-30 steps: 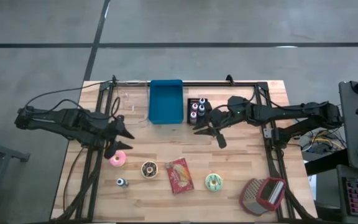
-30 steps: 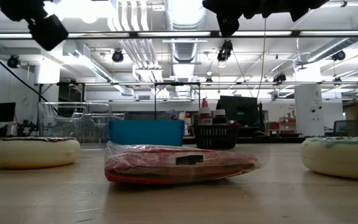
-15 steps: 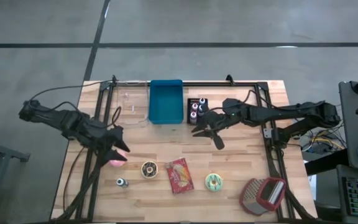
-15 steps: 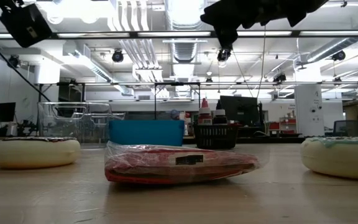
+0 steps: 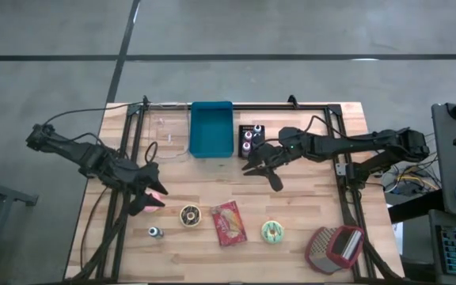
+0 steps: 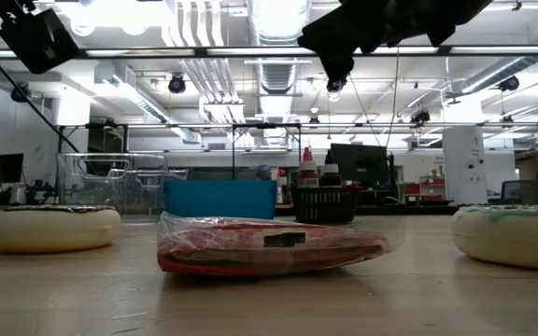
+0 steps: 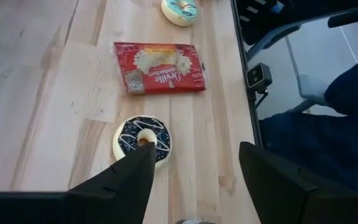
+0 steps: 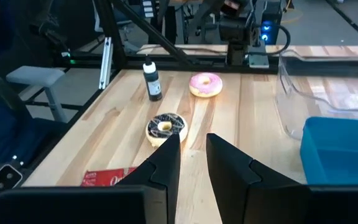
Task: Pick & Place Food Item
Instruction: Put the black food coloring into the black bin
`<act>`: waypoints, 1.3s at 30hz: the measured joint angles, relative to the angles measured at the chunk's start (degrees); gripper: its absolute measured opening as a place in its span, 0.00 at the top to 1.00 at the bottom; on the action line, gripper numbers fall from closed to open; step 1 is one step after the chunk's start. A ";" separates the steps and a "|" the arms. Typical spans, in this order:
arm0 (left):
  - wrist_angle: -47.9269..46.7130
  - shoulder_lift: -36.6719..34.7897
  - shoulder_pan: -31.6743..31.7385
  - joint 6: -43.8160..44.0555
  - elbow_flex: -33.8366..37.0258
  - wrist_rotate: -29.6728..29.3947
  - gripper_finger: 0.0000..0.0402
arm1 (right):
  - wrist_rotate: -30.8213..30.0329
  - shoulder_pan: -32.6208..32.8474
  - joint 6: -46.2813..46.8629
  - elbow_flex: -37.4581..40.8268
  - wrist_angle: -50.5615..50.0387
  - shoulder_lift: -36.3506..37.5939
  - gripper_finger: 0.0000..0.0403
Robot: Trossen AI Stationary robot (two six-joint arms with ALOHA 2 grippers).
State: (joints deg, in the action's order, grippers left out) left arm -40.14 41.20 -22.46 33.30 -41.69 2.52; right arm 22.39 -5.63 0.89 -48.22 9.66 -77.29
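Wooden table [image 5: 307,198] on a grey floor, open workshop behind. Task item isn't named, so I can't tell which food counts; I go from the pink donut [image 5: 150,204] because my left gripper [image 5: 150,199] hangs right over it, fingers spread, nothing in them. In the right wrist view that donut [image 8: 205,84] lies free on the wood next to a small dark bottle [image 8: 152,81]. Chocolate donut [image 5: 188,214] sits just beside the pink one, then the red snack packet [image 5: 229,222], then the green-iced donut [image 5: 272,231], all flat along the front edge. Left wrist view: chocolate donut [image 7: 143,139] between my fingers' line of sight. Right gripper [image 5: 263,169] hovers mid-table near the black bottle basket [image 5: 250,139], fingers nearly together, empty. Blue bin [image 5: 211,128] at the back. Red grater-like tool [image 5: 335,247] front right.
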 joint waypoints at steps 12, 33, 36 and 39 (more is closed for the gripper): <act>-0.01 -0.06 0.00 0.00 0.71 0.01 0.41 | 0.00 0.00 0.13 0.01 -0.10 -0.62 0.81; -3.15 -0.04 0.54 -5.66 0.81 -8.53 0.41 | 0.02 0.00 0.06 0.01 -0.14 -0.62 0.80; -7.31 -0.01 0.48 -4.93 0.12 -6.45 0.41 | 0.02 0.00 0.09 0.01 -0.14 -0.62 0.81; -11.54 0.26 0.25 -1.66 -0.71 -5.48 0.41 | 0.02 0.00 0.01 0.01 -0.15 -0.62 0.82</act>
State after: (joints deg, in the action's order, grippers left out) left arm -51.68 41.47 -22.20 31.64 -42.40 -2.96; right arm 22.41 -5.63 0.91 -48.21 9.52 -77.91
